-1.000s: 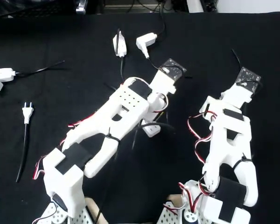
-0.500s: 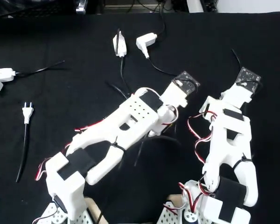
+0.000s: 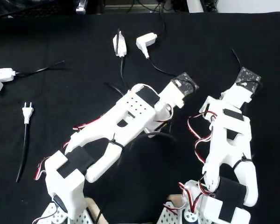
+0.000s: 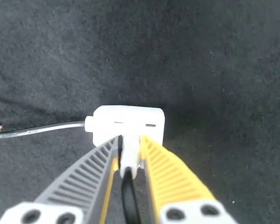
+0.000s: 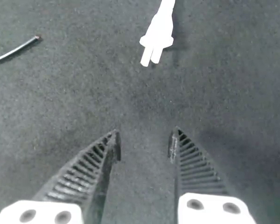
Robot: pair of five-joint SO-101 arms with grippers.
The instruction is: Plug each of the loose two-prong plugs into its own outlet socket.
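My left gripper (image 4: 129, 141) is shut on a white two-prong plug (image 4: 129, 158), whose front end meets a white outlet socket (image 4: 126, 122) lying on the black cloth. A thin cable runs off the socket's side. In the high view the left arm (image 3: 126, 121) stretches to the table's middle and covers that socket. My right gripper (image 5: 143, 140) stands open just above the cloth, nothing between its fingers. A loose white plug (image 5: 157, 35) lies a short way ahead of it, prongs pointing back toward the gripper. The right arm (image 3: 228, 135) stands at the right.
Two white sockets (image 3: 120, 45) (image 3: 146, 41) lie at the back centre, a third (image 3: 1, 77) at the far left. Another loose plug (image 3: 27, 112) on a black cable lies at the left. A bare cable end (image 5: 18, 49) lies near the right gripper.
The left arm swung right, then eased back a little, and now covers the white socket that showed beside it a second ago. The right arm has not moved.
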